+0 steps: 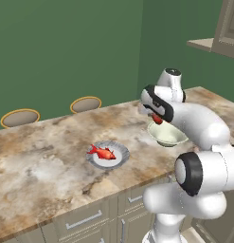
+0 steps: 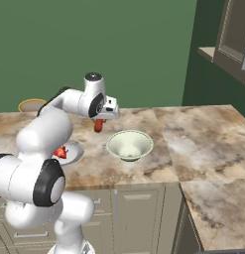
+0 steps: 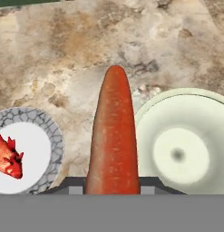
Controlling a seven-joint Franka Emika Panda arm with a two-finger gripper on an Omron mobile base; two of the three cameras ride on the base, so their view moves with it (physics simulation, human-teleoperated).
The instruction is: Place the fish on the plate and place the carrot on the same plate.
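Note:
The red-orange fish (image 1: pixel 103 153) lies in the grey-white plate (image 1: pixel 119 161) on the counter; the fish (image 3: pixel 7 158) and the plate's rim (image 3: pixel 52 140) sit at the left of the hand view. My gripper (image 2: pixel 100 122) is shut on the carrot (image 3: pixel 114 136), which hangs above the counter between the plate and the cream bowl. The carrot (image 2: pixel 98 125) points down from the hand; in the left base view just its tip (image 1: pixel 157 119) peeks out behind the arm. The arm hides part of the plate (image 2: pixel 73 151) in the right base view.
A cream bowl (image 2: pixel 129 145) stands on the marble counter to the right of the plate, close under the hand. Two round stool seats (image 1: pixel 20 117) sit beyond the counter's far edge. A shelf and cabinet (image 2: pixel 228 44) hang at the upper right.

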